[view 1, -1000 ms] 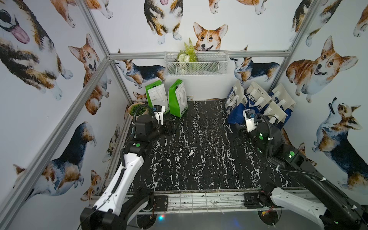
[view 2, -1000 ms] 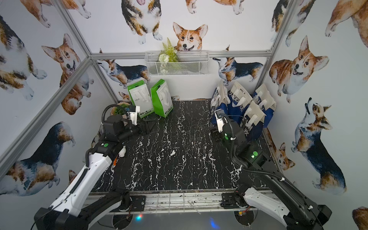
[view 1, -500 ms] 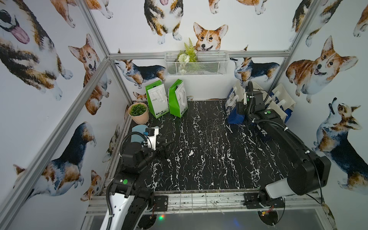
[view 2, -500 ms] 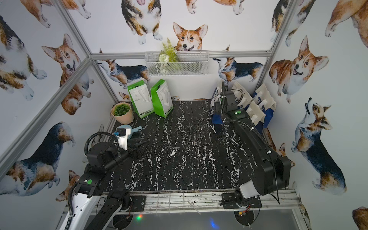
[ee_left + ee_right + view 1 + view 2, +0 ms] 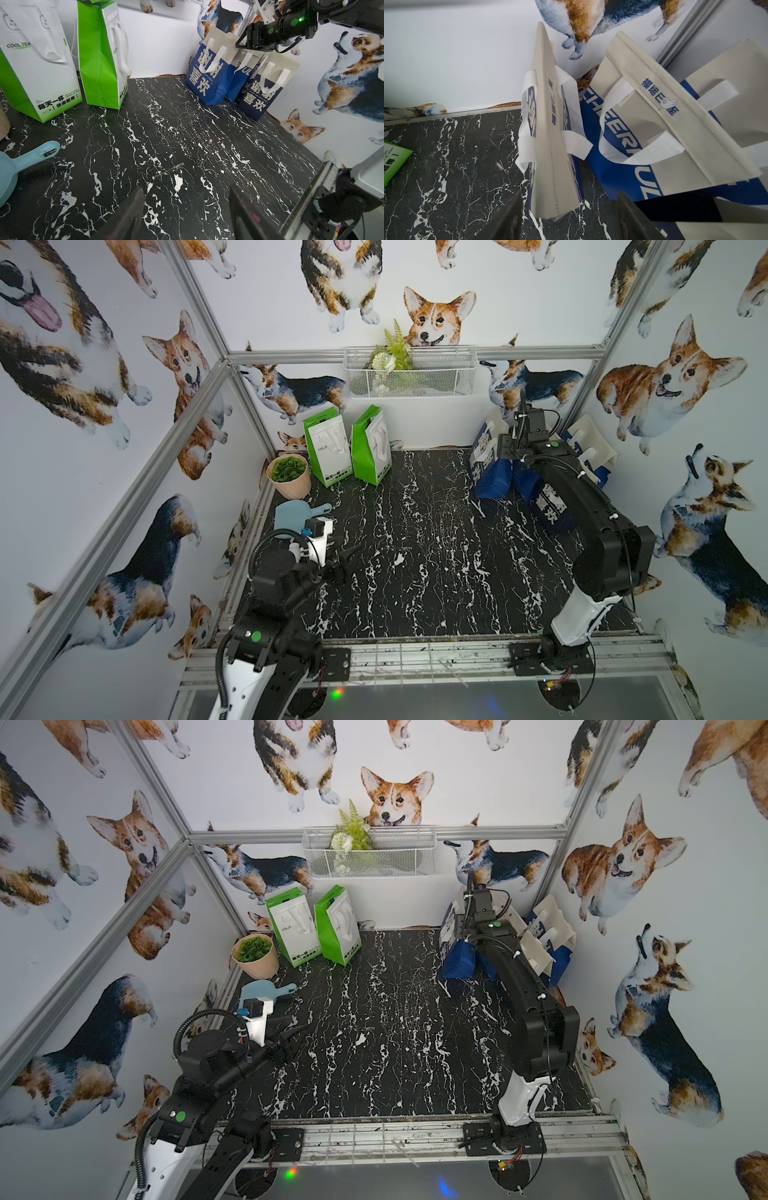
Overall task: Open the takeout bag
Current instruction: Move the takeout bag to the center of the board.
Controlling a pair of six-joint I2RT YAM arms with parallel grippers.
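Blue-and-grey takeout bags with white handles stand in the back right corner. My right gripper [image 5: 569, 192] hangs open just above the leftmost takeout bag [image 5: 548, 145], whose folded-shut grey top runs between the two fingers without touching them. In both top views that bag [image 5: 492, 472] [image 5: 457, 961] sits below the right wrist. My left gripper [image 5: 187, 188] is open and empty, low over the bare marble top at the front left [image 5: 347, 551], far from the bags.
Two green-and-white bags [image 5: 328, 448] [image 5: 372, 448] stand at the back left, beside a potted plant [image 5: 289, 475] and a light blue scoop [image 5: 293, 514]. More blue bags [image 5: 586, 448] crowd the right wall. A wire basket [image 5: 409, 373] hangs on the back wall.
The left arm has drawn back from the green bags to the front left. The right arm has stretched out to the back, over the blue bags.
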